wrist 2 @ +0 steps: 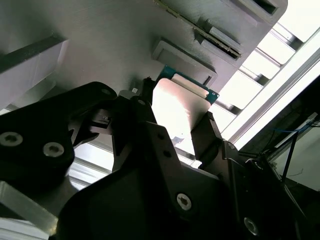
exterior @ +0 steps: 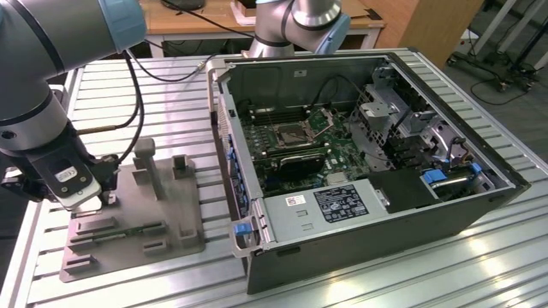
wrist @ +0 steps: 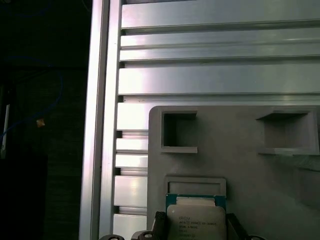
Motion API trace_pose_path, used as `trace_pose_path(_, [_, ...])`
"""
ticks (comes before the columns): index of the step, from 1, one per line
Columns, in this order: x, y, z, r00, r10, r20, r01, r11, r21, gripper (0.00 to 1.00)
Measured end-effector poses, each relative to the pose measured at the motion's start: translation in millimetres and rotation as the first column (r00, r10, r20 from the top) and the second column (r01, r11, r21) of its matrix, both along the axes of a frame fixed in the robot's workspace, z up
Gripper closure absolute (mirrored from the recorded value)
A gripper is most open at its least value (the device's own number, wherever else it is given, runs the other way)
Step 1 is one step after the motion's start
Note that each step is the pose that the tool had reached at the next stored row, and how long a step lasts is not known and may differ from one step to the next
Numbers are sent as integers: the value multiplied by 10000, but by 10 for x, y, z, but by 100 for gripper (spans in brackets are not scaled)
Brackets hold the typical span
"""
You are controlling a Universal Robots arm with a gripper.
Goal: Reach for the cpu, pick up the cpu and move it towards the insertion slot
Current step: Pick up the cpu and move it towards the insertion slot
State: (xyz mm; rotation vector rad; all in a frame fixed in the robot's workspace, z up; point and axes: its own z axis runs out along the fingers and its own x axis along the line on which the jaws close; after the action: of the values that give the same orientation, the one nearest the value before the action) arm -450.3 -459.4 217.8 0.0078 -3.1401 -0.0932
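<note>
**A:** How far is the job taken?

**B:** The reaching is judged done. The gripper (wrist 2: 178, 106) is seen down at the grey tray (exterior: 128, 256), on the exterior view's left. In both wrist views the chip (wrist 2: 182, 112) is flanked by its two black fingers (wrist: 161, 222).

**A:** Is the chip gripped?

**B:** It appears so. The fingers are seen pressed against two opposite edges of the chip, so the gripper is taken as clenched on it.

**A:** And is it lifted?

**B:** That cannot be told. The chip is seen close over the tray, just beside a raised block (wrist: 195, 181). Whether contact with the tray is broken is not shown.

**A:** What is left, then?

**B:** The carrying is judged not yet done. The socket (exterior: 291, 135) is seen inside the open computer case (exterior: 360, 250), well apart from the tray. The chip is held at the tray end of the table (exterior: 479, 256), nowhere near the socket.
</note>
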Motion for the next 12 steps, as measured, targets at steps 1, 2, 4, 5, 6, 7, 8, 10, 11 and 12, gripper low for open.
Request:
trace_pose_path(1, [0, 0, 5, 10000, 0, 0, 0, 10000, 0, 45])
trace_pose_path(2, [0, 0, 11, 10000, 0, -1, 0, 10000, -1, 45])
trace_pose_path(4, [0, 0, 24, 10000, 1, 0, -1, 10000, 0, 45])
trace_pose_path(5, [0, 0, 29, 10000, 1, 1, -1, 10000, 1, 45])
trace_pose_path(6, [0, 0, 33, 10000, 0, 1, 0, 10000, 0, 45])
trace_pose_path(7, [0, 0, 38, 10000, 0, 1, 0, 10000, 0, 45])
trace_pose_path(8, [0, 0, 98, 10000, 0, 0, 0, 10000, 0, 45])
trace_pose_path(10, [0, 0, 105, 10000, 0, 1, 0, 10000, 1, 45])
trace_pose_path(11, [0, 0, 110, 10000, 0, 0, 0, 10000, 0, 45])
trace_pose_path(12, [0, 0, 114, 10000, 0, 0, 0, 10000, 0, 45])
